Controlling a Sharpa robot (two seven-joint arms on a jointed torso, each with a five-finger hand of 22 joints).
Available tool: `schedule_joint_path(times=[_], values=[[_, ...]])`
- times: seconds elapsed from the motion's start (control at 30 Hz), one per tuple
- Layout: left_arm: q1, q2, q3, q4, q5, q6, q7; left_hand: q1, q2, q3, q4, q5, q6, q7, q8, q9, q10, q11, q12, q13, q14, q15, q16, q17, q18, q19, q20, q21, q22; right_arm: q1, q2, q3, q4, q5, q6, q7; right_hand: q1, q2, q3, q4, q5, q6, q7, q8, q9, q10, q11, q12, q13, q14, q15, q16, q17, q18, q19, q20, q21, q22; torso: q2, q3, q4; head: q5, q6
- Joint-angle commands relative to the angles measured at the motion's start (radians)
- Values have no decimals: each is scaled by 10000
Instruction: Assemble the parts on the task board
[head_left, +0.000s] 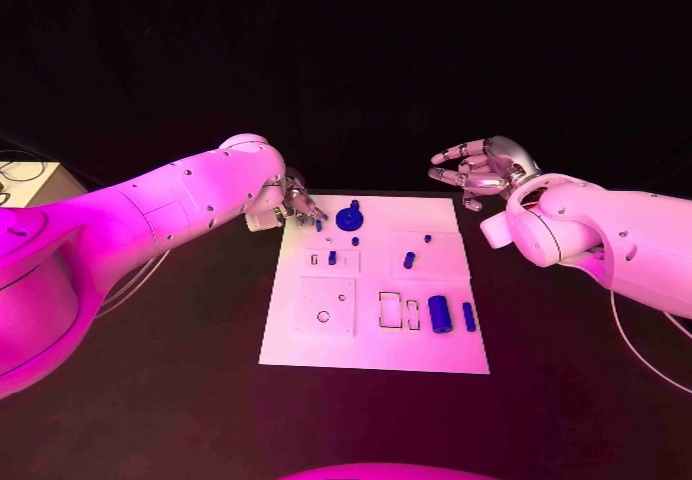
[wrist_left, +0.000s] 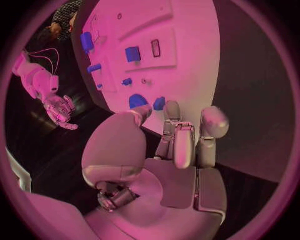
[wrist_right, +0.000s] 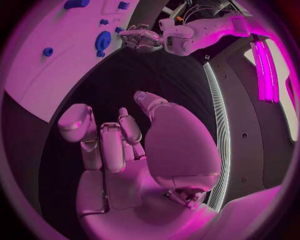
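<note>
The white task board (head_left: 378, 345) lies in the middle of the black table. A round blue part (head_left: 349, 219) sits near its far left corner, with small blue pegs (head_left: 408, 260) further in and two blue cylinders (head_left: 440, 313) at the near right. My left hand (head_left: 296, 206) hovers at the board's far left corner, fingers apart and holding nothing. In the left wrist view its fingertips (wrist_left: 171, 111) reach close to two blue parts (wrist_left: 138, 101) at the board's (wrist_left: 194, 55) edge. My right hand (head_left: 483, 166) is raised beyond the far right corner, fingers loosely curled and empty (wrist_right: 119, 150).
Outlined recesses (head_left: 389, 308) and a square plate with a hole (head_left: 325, 305) mark the board's near half. Black table (head_left: 173, 400) surrounds the board. A pale box with cables (head_left: 32, 182) stands at the far left edge.
</note>
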Motion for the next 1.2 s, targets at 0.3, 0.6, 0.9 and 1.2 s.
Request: schedule_joint_path(times=[0.3, 0.6, 0.9, 1.2], values=[[-1, 7, -5, -16, 129, 288, 150, 202, 46, 144, -8, 9, 101, -13, 76, -31, -47, -44, 62, -26, 495, 29, 73, 1325, 164, 4, 31, -19, 35, 5, 25, 5, -22, 9, 6, 28, -33, -56, 63, 9, 14, -50, 14, 48, 16, -65, 0, -14, 2, 258, -27, -20, 9, 159, -41, -7, -63, 2, 8, 0, -8, 18, -34], [-3, 52, -27, -85, 252, 360, 195, 579, 257, 481, -96, -5, 124, -57, 89, -85, -22, -87, 54, -81, 507, -7, 99, 1345, 159, 24, -2, 5, 79, 5, 26, 5, -18, 7, 15, 24, -28, -49, 78, 4, 17, -48, 13, 56, 19, -54, -3, -9, 3, 263, -29, -22, 14, 158, -32, -9, -74, -6, 6, 4, -14, -15, -83], [-7, 55, -51, -149, 426, 453, 248, 1249, 500, 1597, -608, -31, 40, -74, 127, -149, -12, -112, -17, -217, 516, -36, 135, 1368, 154, 15, -38, 5, 100, 5, 31, 5, -23, 6, 24, 23, -28, -49, 78, 4, 17, -48, 13, 56, 19, -54, -3, -9, 3, 263, -29, -22, 14, 158, -32, -9, -74, -6, -4, 6, 4, -21, -123], [-8, -112, -57, -24, 728, 318, 268, 995, 255, 3744, -1711, 21, -9, -5, 454, -6, 100, -69, -81, -401, 564, -5, 236, 1471, 140, 53, -12, 97, 245, 5, 33, 5, -39, 7, 34, 20, -28, -49, 78, 4, 17, -48, 13, 56, 19, -54, -3, -9, 3, 263, -29, -22, 14, 158, -32, -9, -74, -6, -13, 8, 1, -10, -128]])
